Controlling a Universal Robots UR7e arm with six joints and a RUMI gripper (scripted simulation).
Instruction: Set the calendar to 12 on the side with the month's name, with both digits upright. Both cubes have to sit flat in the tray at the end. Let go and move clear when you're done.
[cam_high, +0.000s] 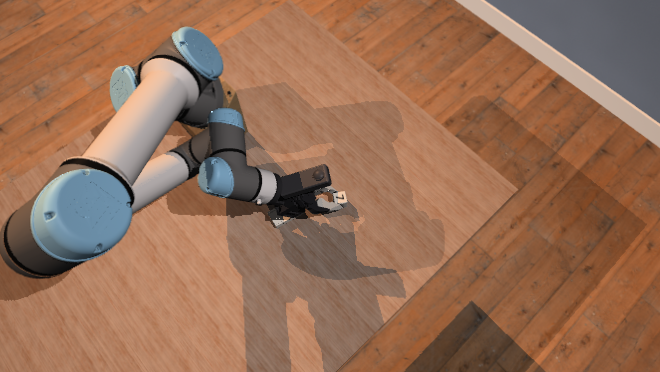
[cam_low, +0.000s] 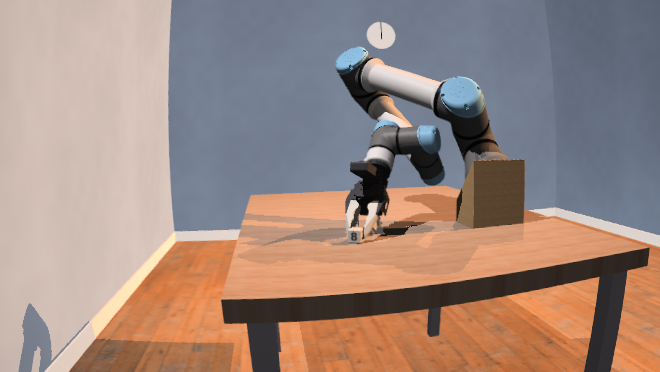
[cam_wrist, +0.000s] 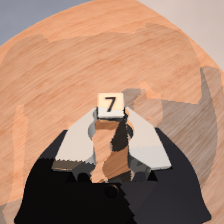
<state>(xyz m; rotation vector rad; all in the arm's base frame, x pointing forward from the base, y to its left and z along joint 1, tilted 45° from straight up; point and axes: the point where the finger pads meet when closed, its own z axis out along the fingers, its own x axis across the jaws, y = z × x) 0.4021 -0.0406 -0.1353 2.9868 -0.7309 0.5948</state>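
A small white cube (cam_high: 341, 197) (cam_low: 354, 236) (cam_wrist: 110, 104) is held between the fingertips of my gripper (cam_high: 337, 200) (cam_low: 358, 230) (cam_wrist: 110, 107), which is shut on it. The cube shows an upright 7 on the face towards the wrist camera and an 8 in the exterior view. It is low at the table top; whether it touches the table, I cannot tell. A pale, dark-marked piece (cam_high: 278, 221) shows beside the gripper body in the top view; I cannot tell whether it is part of the calendar. The tray and second cube are not clearly seen.
The wooden table (cam_high: 320, 60) (cam_low: 320, 287) lies under the arm. The arm's wooden mounting block (cam_low: 499, 195) stands at the right in the exterior view. Large arm shadows cross the table around the gripper.
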